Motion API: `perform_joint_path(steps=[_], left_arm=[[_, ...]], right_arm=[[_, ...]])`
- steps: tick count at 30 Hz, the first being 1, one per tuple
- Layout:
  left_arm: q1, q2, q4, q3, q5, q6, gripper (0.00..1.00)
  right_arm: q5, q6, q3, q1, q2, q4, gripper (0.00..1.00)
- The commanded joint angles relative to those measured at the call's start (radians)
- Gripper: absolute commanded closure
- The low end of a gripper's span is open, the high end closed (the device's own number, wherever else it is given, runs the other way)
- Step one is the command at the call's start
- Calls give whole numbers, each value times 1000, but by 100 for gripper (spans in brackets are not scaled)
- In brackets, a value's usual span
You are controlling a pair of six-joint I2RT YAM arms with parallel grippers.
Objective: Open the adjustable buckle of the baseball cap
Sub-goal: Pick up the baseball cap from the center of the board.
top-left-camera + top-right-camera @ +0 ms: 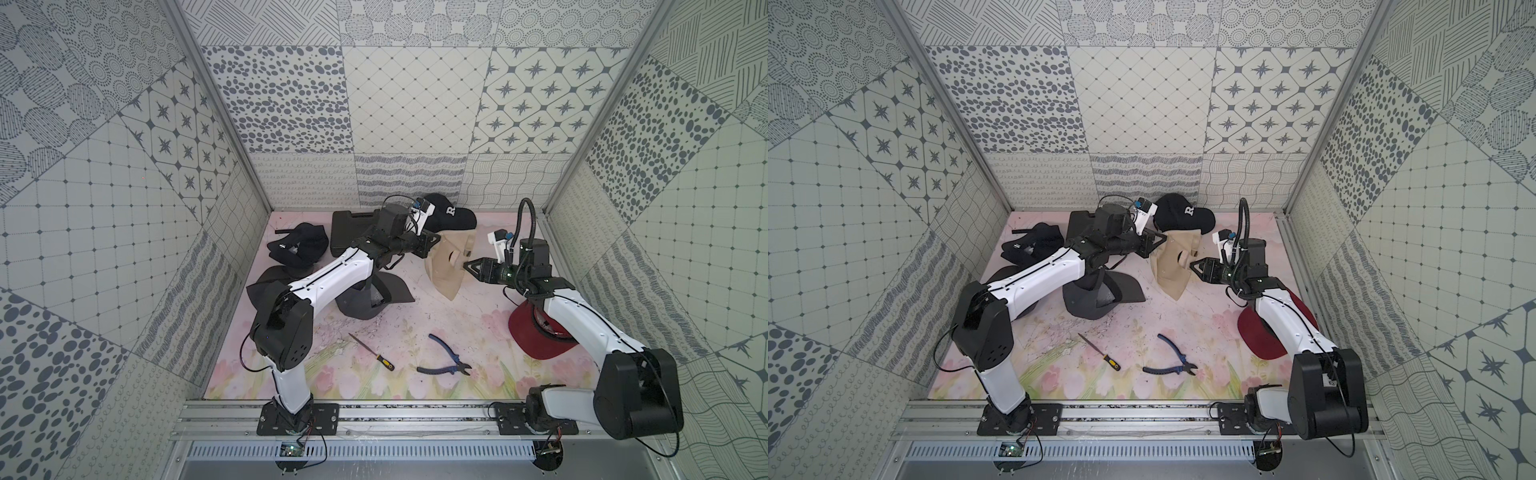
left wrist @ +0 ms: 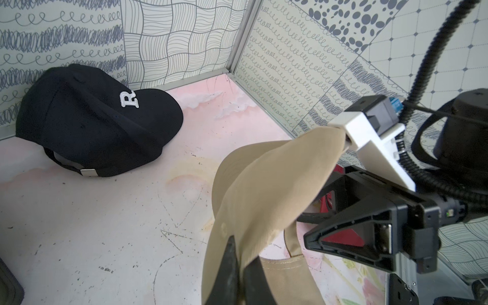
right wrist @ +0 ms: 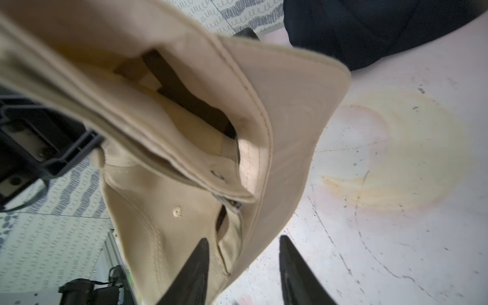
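A robot lab cell is shown. The worktop [image 1: 415,316] is enclosed by patterned panels [image 1: 415,104]; arm bases [image 1: 297,417] are bolted to an aluminium rail [image 1: 415,415].

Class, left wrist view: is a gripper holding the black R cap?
No, the black R cap lies untouched on the mat; the left gripper grips the beige cap.

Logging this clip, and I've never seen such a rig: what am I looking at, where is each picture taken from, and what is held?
Two robot arms stand at a table, each ending in a two-fingered gripper. Two pictures look down on the whole scene from above; the other two come from cameras on the arms' wrists. The left gripper is shut on a tan cap, holding it up. The right gripper is open, its fingers either side of the cap's edge. On the table lie a black cap, a red cap, dark caps, a black case, a screwdriver and pliers.
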Motion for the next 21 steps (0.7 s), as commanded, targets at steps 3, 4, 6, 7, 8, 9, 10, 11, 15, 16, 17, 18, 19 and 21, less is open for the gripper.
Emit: perform_joint_path(steps=[3,4,6,7,8,9,10,11,15,16,17,18,19,21], left_arm=[[22,-18,-13,3,60,-64,100],[25,-16,-7,0,60,-72,100],[35,-11,8,0,68,-91,100],[39,-7,18,-1,77,-103,100],[44,-3,29,-1,89,-113,100],[47,0,35,-1,96,-120,100],[49,3,38,2,101,-123,100],[51,7,33,8,104,-122,100],[61,10,12,18,87,-103,58],[61,4,17,11,79,-89,50],[62,-4,26,0,72,-69,43],[62,-12,35,-9,68,-50,38],[61,-19,41,-17,69,-18,36],[61,-27,39,-24,90,51,35]], right_arm=[[-110,34,0,-8,31,156,82],[-119,43,-1,-8,30,166,87],[-135,55,0,-8,24,182,94],[-143,60,0,-8,21,188,97],[-147,62,2,-8,17,189,99],[-149,64,4,-7,15,189,100],[-152,65,4,-8,13,189,100],[-154,66,6,-8,10,189,100],[-170,66,22,-8,3,185,100],[-175,63,28,-8,5,184,100],[-184,59,35,-8,9,183,100],[-196,54,43,-8,15,183,100],[-210,50,50,-8,23,184,100],[-241,36,69,-6,40,181,100]])
